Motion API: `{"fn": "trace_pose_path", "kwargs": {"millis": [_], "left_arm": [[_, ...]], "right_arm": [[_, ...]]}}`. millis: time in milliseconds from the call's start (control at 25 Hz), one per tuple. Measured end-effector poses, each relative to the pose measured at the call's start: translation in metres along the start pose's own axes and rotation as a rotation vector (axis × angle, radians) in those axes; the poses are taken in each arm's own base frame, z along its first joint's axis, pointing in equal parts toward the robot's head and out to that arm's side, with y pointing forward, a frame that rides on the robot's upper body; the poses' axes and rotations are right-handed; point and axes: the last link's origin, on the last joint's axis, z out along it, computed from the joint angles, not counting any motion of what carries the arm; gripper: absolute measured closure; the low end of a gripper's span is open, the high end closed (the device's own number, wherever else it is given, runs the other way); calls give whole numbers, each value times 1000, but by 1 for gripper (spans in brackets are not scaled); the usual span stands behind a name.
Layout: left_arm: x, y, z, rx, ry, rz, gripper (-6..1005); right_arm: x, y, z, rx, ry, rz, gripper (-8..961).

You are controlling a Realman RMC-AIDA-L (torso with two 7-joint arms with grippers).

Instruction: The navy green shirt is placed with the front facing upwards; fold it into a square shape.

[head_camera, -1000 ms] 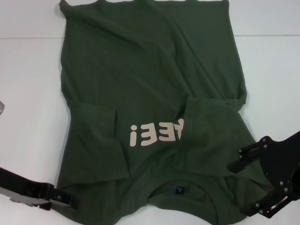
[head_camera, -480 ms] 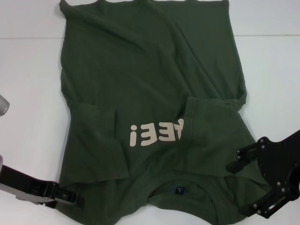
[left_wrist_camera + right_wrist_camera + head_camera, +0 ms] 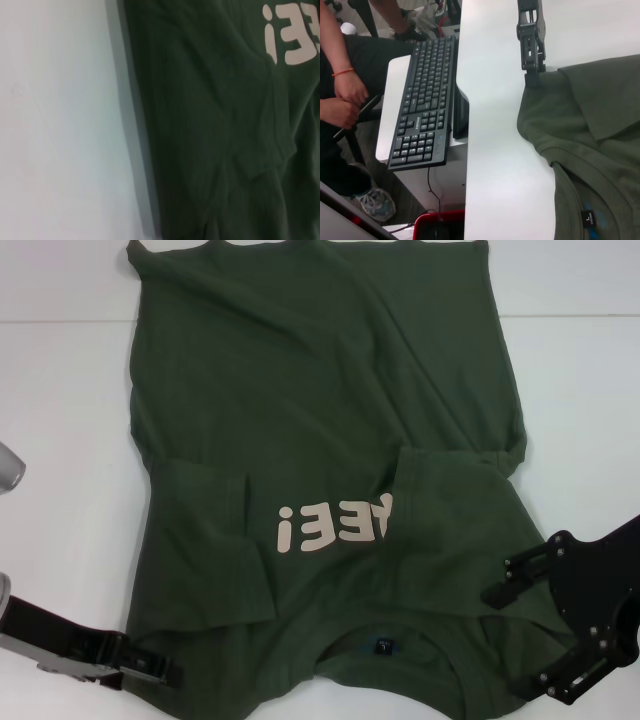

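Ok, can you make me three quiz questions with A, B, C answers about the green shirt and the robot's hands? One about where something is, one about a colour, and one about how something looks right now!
1. Where is the left gripper?
A. At the shirt's near-left edge, by the shoulder
B. On the lettering
C. At the far hem

2. What colour is the lettering on the navy green shirt?
A. Red
B. Beige
C. Blue

3. How do the sleeves lie?
A. Spread out sideways
B. Folded in over the body
C. Rolled into tubes

Answers:
1. A, the head view shows it at the shirt's near-left edge; the right gripper is over the opposite shoulder.
2. B, the letters look pale beige against dark green.
3. B, both sleeves lie flat across the chest, the right one covering part of the lettering.
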Motion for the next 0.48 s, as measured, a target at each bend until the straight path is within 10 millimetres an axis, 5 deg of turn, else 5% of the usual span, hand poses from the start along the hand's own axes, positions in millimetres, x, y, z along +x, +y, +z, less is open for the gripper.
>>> {"fn": "trace_pose_path", "kwargs": {"millis": [480], "left_arm": [[3,7,7,18,-20,43,216]], "right_arm": [[0,-1,-2,9,-10,-3,36]]}}
